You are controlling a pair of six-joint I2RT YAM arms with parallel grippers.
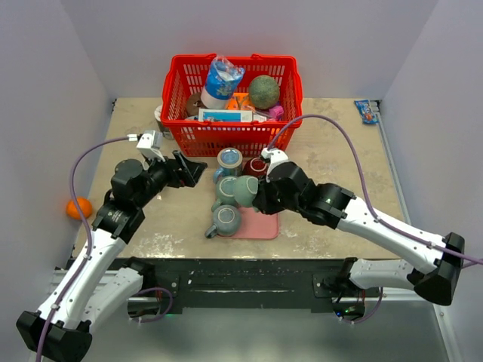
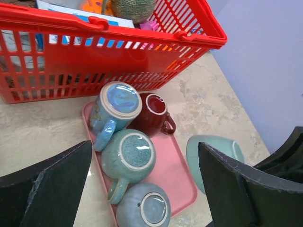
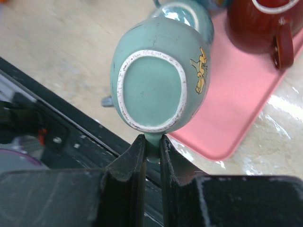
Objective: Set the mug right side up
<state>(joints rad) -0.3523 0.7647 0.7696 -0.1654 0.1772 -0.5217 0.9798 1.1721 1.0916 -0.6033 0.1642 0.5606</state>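
The right gripper is closed narrow on the handle of the green mug, which is tipped on its side with its base toward the wrist camera. It hangs by the pink tray in the middle of the desk, in front of the red basket at the far edge. The left gripper is spread wide and holds nothing, just left of the tray.

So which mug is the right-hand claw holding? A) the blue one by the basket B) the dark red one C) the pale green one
C: the right gripper is shut on the handle of the pale green mug, while the dark red mug sits on the pink tray.
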